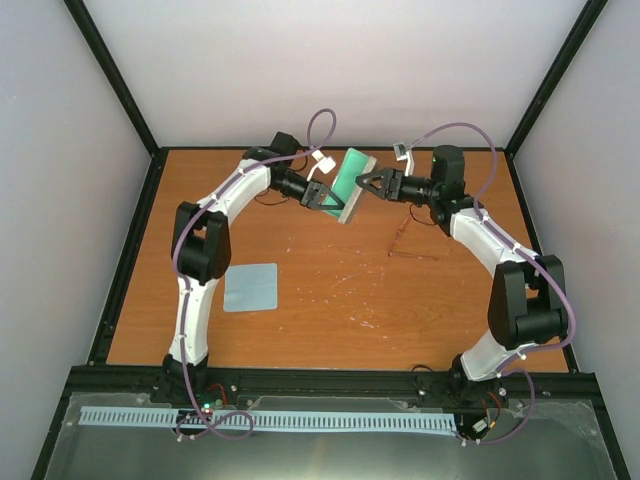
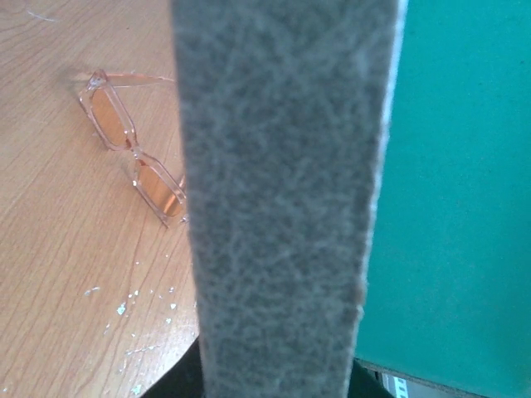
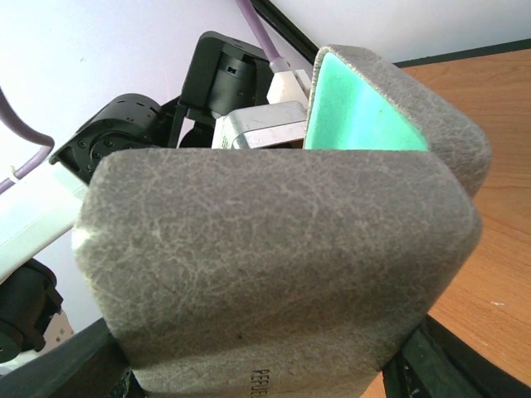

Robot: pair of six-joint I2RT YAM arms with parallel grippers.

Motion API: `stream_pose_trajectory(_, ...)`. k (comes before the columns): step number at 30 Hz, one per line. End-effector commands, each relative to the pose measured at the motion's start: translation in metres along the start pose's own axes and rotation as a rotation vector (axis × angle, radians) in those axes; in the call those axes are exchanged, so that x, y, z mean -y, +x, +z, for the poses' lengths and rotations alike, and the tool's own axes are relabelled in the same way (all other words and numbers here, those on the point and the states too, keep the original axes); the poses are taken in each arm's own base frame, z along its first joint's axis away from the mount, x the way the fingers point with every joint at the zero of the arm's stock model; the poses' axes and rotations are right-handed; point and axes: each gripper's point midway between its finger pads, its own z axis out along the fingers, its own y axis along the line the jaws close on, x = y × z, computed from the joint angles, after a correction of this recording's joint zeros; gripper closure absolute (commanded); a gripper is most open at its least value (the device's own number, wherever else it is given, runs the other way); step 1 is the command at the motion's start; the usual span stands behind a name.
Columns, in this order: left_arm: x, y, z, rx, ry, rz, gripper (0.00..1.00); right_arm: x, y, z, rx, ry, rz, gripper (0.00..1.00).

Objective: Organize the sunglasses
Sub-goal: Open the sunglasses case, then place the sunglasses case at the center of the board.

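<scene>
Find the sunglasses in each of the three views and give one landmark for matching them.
Top external: sunglasses on the table, right of centre, below the right arm.
Left wrist: upper left, lying left of the grey case.
Right wrist: not in it.
Shared landmark: the grey case with green lining.

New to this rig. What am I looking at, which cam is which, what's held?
Two robot arms are bolted at the table's near edge. The wide picture is from a fixed overhead camera; the other two are cameras on each wrist. Both the left hand and the right hand meet at an open grey case with green lining, raised above the table; it fills both wrist views. The sunglasses lie loose on the wooden table. A pale blue-grey cloth lies nearer the left arm.
</scene>
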Motion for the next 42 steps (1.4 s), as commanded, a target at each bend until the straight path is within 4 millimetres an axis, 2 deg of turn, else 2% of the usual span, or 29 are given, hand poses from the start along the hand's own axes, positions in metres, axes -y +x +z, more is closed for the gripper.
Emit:
stream_pose_trajectory(1, 0.01, -0.017, -0.009, 0.007, -0.025, 0.062, 0.99, 0.002, 0.003, -0.003, 0.008, 0.021, -0.036, 0.95)
stream_pose_trajectory(3, 0.007, -0.016, -0.01, -0.006, -0.047, 0.072, 0.99, 0.004, 0.004, -0.003, 0.005, 0.029, -0.039, 0.93)
stream_pose_trajectory(4, 0.005, -0.016, -0.012, -0.014, -0.065, 0.075, 1.0, 0.007, 0.006, -0.003, 0.001, 0.037, -0.034, 0.87)
stream_pose_trajectory(7, -0.002, -0.018, -0.019, -0.047, -0.135, 0.105, 0.99, 0.016, 0.01, -0.006, -0.013, 0.091, -0.018, 0.53)
stream_pose_trajectory(9, -0.014, -0.02, -0.028, -0.098, -0.249, 0.155, 1.0, 0.031, 0.018, -0.016, -0.029, 0.184, 0.01, 0.43)
stream_pose_trajectory(11, -0.027, -0.015, -0.038, -0.168, -0.357, 0.207, 0.99, 0.047, 0.025, -0.04, -0.001, 0.292, 0.041, 0.38)
stream_pose_trajectory(15, -0.058, 0.003, -0.06, -0.353, -0.596, 0.323, 1.0, 0.081, 0.036, -0.104, 0.072, 0.569, 0.081, 0.27)
stream_pose_trajectory(19, -0.086, 0.011, -0.08, -0.511, -0.819, 0.476, 1.0, 0.11, 0.045, -0.145, 0.089, 0.824, 0.092, 0.25)
stream_pose_trajectory(21, -0.093, 0.008, -0.087, -0.565, -0.903, 0.553, 1.0, 0.116, 0.044, -0.151, 0.101, 0.871, 0.108, 0.25)
stream_pose_trajectory(25, -0.104, 0.001, -0.089, -0.654, -1.035, 0.666, 1.0, 0.123, 0.04, -0.15, 0.112, 0.883, 0.131, 0.25)
stream_pose_trajectory(27, -0.106, -0.003, -0.085, -0.683, -1.08, 0.719, 1.0, 0.125, 0.039, -0.149, 0.117, 0.882, 0.131, 0.25)
stream_pose_trajectory(36, -0.112, 0.013, -0.041, -0.732, -1.094, 0.89, 0.99, 0.123, 0.041, -0.147, 0.109, 0.865, 0.112, 0.25)
stream_pose_trajectory(42, -0.129, 0.015, -0.036, -0.748, -1.15, 0.968, 0.99, 0.121, 0.046, -0.151, 0.114, 0.876, 0.105, 0.25)
